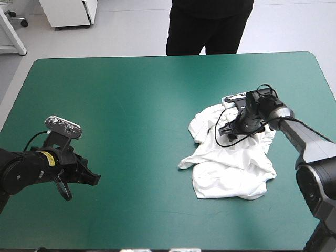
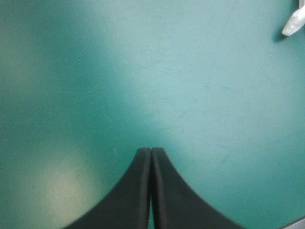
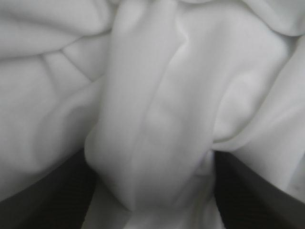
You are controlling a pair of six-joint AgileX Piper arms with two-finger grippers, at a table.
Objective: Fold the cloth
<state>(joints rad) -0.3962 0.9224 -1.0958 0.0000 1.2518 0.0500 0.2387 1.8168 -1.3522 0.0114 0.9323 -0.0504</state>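
The white T-shirt lies in a crumpled heap on the right half of the teal-green table. My right gripper is pressed down into its far part. In the right wrist view the black fingers stand apart, open, and a thick fold of the T-shirt bulges between them. My left gripper hovers high over bare cover near the front left, far from the cloth. Its fingers meet in a point, shut on nothing. A small white tip of the T-shirt shows far ahead of it.
Bare teal-green cover stretches between the left gripper and the T-shirt. The table's right edge runs close beyond the heap, and the front edge lies a little below it.
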